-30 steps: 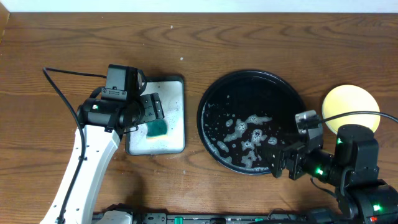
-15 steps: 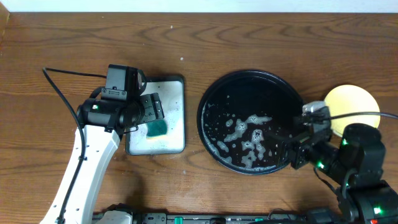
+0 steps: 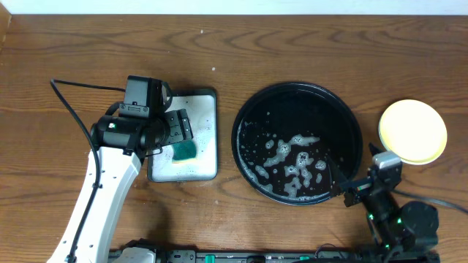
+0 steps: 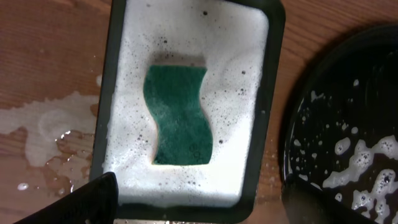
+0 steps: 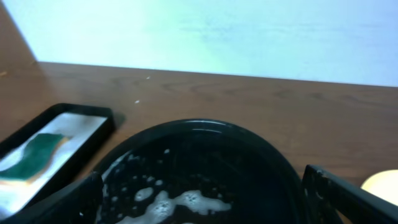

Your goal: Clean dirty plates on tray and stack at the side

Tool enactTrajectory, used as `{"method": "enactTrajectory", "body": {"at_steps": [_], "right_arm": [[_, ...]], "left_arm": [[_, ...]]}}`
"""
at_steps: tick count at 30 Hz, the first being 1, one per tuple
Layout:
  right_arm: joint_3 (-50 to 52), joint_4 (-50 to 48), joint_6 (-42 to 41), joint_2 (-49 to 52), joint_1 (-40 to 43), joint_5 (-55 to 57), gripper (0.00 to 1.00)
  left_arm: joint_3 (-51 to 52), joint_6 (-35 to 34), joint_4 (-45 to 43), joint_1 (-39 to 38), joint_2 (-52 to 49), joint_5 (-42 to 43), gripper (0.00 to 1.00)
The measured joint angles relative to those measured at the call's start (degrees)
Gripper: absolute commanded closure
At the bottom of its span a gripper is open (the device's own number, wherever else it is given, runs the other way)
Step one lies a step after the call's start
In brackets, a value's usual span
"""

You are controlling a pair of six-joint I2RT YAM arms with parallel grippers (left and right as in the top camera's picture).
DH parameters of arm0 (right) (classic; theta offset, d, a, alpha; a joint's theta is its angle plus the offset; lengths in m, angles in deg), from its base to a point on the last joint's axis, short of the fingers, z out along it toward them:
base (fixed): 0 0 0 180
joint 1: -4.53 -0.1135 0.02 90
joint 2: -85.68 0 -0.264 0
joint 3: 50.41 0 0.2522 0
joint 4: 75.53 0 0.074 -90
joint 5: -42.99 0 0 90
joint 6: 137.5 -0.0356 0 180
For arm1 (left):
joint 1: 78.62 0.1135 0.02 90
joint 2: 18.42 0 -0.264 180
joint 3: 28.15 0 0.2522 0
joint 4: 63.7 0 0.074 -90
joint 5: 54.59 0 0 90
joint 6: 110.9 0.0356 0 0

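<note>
The black round tray (image 3: 252, 109) sits right of centre and holds only soap foam; it also shows in the right wrist view (image 5: 205, 134) and the left wrist view (image 4: 373, 74). A pale yellow plate (image 3: 413, 130) lies on top of a stack on the table to the tray's right; any plates beneath it are hidden. My left gripper (image 3: 178, 126) is open and empty above the teal sponge (image 3: 184, 151), its fingertips (image 4: 199, 199) wide apart. My right gripper (image 3: 349, 191) is open and empty at the tray's near right rim, its fingers (image 5: 205, 199) spread.
The sponge (image 4: 178, 115) lies in foam in a small rectangular tray (image 3: 212, 172), also seen in the right wrist view (image 5: 93, 121). Water is spilled on the wood (image 4: 43, 134) left of it. A black cable (image 3: 73, 109) loops by the left arm.
My right arm has pulled back toward the near edge, uncovering the yellow plate. The left arm and sponge have not moved.
</note>
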Motion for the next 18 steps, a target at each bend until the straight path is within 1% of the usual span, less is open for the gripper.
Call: {"method": "enactTrajectory", "body": {"at_steps": [5,12,18], "right_arm": [[7.7,-4.0,0.0,-7.6,0.8,0.4,0.01],[17.0,-17.9,0.2,-8.4,0.8,0.6,0.01],[18.1,-19.5,0.9,-8.5,0.8,1.3,0.01]], "left_arm": [[0.0,0.0,0.0,0.0,0.0,0.0,0.16],[0.0,0.0,0.0,0.0,0.0,0.0,0.16],[0.0,0.0,0.0,0.0,0.0,0.0,0.16]]}}
